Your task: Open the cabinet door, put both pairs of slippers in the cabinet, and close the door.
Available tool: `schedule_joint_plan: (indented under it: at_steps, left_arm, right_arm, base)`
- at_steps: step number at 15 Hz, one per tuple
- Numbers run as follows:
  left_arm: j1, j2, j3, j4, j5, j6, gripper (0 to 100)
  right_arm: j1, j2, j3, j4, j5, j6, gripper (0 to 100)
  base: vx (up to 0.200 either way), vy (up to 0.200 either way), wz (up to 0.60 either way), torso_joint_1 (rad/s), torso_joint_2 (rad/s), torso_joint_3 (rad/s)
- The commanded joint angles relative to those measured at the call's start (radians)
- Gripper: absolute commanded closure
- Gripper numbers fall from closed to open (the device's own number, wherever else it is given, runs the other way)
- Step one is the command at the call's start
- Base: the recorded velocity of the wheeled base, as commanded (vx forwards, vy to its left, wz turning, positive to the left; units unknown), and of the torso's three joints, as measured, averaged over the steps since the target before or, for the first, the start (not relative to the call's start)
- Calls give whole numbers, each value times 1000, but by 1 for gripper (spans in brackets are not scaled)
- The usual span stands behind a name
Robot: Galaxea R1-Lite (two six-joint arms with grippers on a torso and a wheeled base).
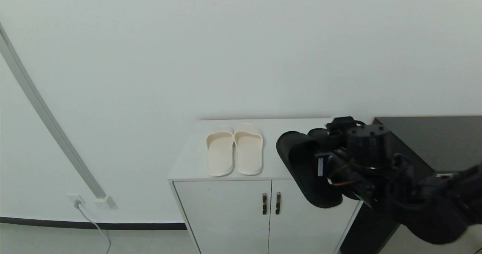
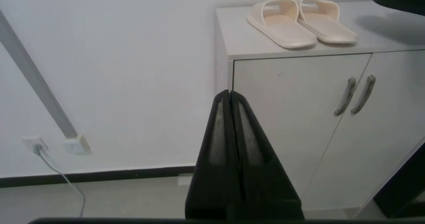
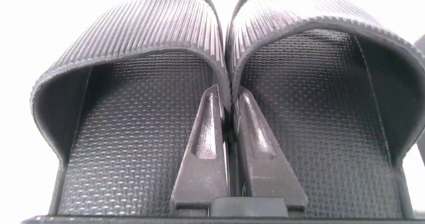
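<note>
On top of the cabinet [image 1: 188, 167], left of its middle, we find the cream slippers [image 1: 234, 148] lying side by side, soles down. Both doors [image 1: 226, 212] are closed, with the two handles [image 1: 271, 203] side by side at the centre seam. At the cabinet's right end, the black slippers [image 1: 308, 167] hang in the air, partly over the top's front edge. The right gripper [image 3: 228, 94] is clamped on their adjoining inner edges. The left gripper [image 2: 230, 98] faces the cabinet's left front edge, apart from it, fingers pressed together on nothing.
</note>
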Motion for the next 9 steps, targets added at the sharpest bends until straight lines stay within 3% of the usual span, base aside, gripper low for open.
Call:
schedule_joint_plan:
  at_steps: [1,3,7,9]
  left_arm:
    - [0,1,0,0,0,0,100]
    - [0,1,0,0,0,0,100]
    - [0,1,0,0,0,0,100]
    - [0,1,0,0,0,-9,100]
  right_arm:
    - [119,-387,369,0,129,3,100]
    - [176,-525,515,13,263,3,100]
    - [177,-528,558,11,284,8,100]
    - [177,-518,559,11,284,23,100]
  base:
    - [0,0,0,0,0,0]
    - [0,0,0,0,0,0]
    - [0,0,0,0,0,0]
    - [-200,0,0,2,-2,2]
